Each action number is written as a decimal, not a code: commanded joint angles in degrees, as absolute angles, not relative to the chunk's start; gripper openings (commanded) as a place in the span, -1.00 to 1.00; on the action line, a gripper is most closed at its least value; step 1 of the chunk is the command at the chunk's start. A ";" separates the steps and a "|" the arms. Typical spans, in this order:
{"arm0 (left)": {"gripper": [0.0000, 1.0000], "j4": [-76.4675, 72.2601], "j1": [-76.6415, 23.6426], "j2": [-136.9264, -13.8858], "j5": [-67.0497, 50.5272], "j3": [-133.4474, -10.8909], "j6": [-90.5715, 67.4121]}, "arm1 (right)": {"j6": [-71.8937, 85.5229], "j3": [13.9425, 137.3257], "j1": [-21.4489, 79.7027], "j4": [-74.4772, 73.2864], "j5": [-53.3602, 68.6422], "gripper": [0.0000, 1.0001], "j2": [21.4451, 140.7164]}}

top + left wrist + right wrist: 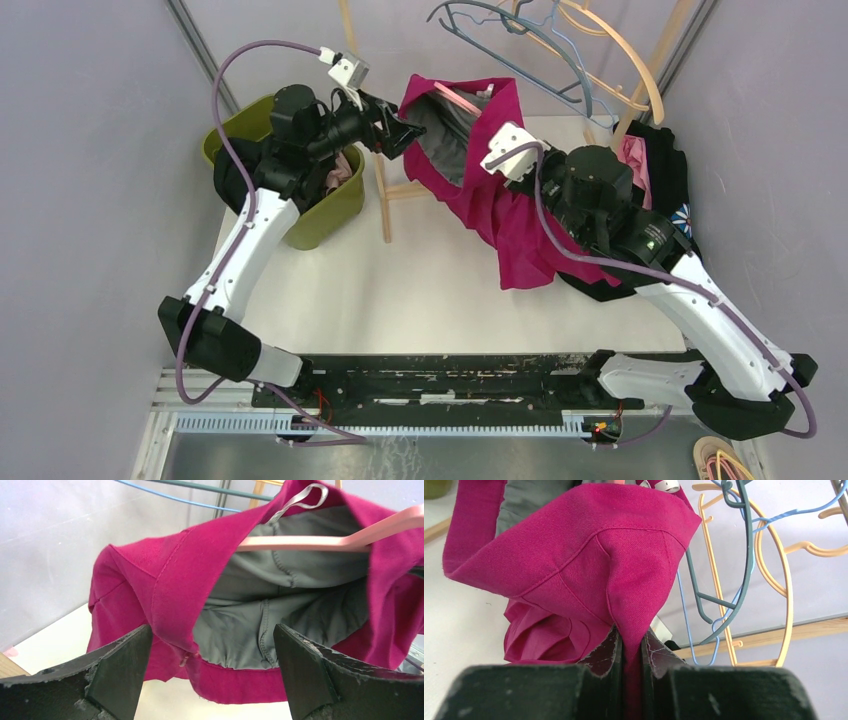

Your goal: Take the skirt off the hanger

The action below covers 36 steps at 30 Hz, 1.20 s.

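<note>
Two pincers: right pincer [631, 652] clamps skirt [589, 555] fold, left pincer [212, 630] wide before hanger [320, 541]

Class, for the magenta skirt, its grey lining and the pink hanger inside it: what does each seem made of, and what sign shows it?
Skirt: matt woven cloth, probably twill; fine diagonal ribbing and topstitched seams show.
Lining: thin, smooth grey fabric, likely synthetic; it puckers softly along its seam.
Hanger: seemingly moulded plastic; smooth, rounded, evenly pink.
</note>
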<state>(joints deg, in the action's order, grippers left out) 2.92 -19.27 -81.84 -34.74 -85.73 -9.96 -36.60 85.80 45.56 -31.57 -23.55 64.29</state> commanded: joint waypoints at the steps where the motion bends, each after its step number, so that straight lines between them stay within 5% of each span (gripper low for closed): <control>1: 0.97 2.83 -19.51 -82.20 -36.27 -86.07 -6.96 | -33.41 92.57 46.02 -26.31 -21.02 -0.99 61.59; 15: 0.99 -4.97 -19.77 -75.98 -41.41 -79.85 19.65 | -30.98 97.87 46.13 -33.97 -13.95 -0.99 63.53; 20: 0.99 3.90 -19.78 -75.77 -48.08 -81.36 31.97 | -30.28 98.90 46.23 -36.26 -12.47 -0.99 63.61; 36: 0.98 4.86 -19.86 -76.79 -49.54 -82.14 35.03 | -28.52 102.53 46.49 -44.55 -8.12 -0.99 63.11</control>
